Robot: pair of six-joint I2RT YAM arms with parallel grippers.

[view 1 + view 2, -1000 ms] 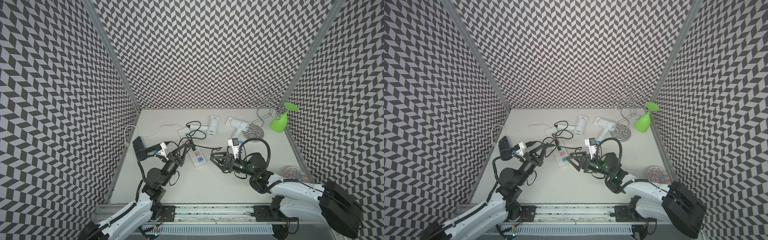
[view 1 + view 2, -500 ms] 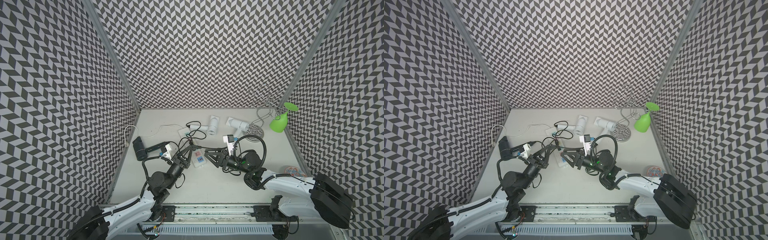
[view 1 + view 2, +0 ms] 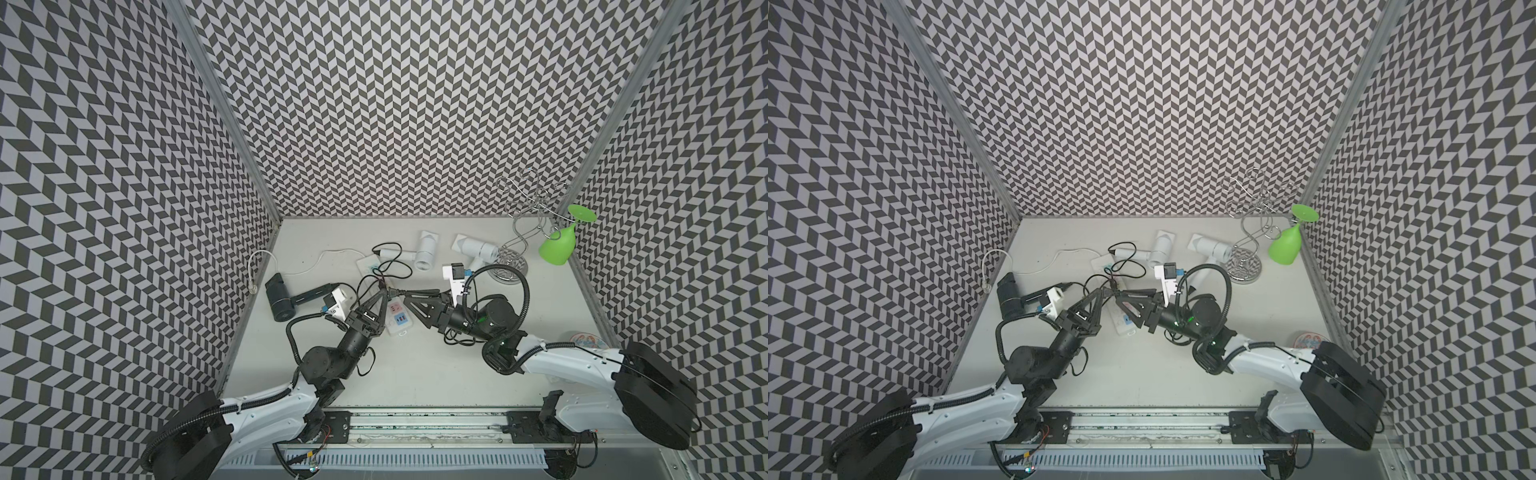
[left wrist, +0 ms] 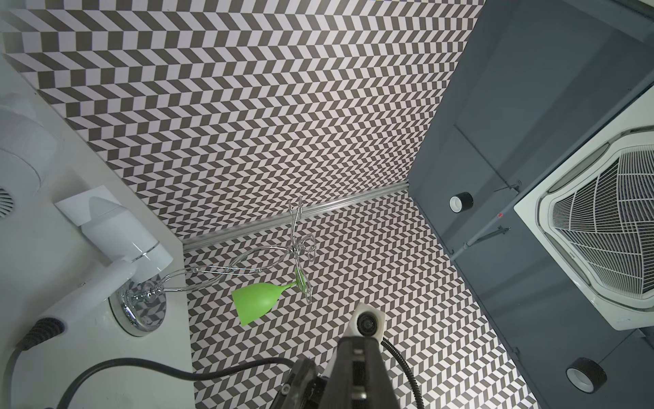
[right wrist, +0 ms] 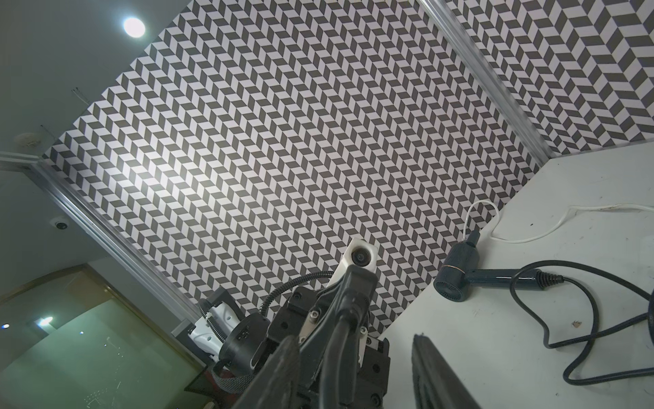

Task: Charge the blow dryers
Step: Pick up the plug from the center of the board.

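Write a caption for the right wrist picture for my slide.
Black T-shaped plastic blow dryer lies on the white table, black cord looping, while the robot's left hand pinches a thick black cable.

Glossy, smooth plastic with a chrome ring on the white blow dryer (image 4: 124, 240); matt dark plastic on the black blow dryer (image 5: 456, 269). Wire glass rack (image 4: 141, 315): mirror-polished metal. Green goblet (image 4: 258, 301): matt plastic. Tabletop (image 5: 584, 198): matt white, lightly scuffed

From the power strip (image 3: 400, 332), one blow dryer (image 3: 279, 301) lies at nine o'clock, a second blow dryer (image 3: 426, 253) at one, a third blow dryer (image 3: 478, 249) at two, beside the stand (image 3: 516, 249).
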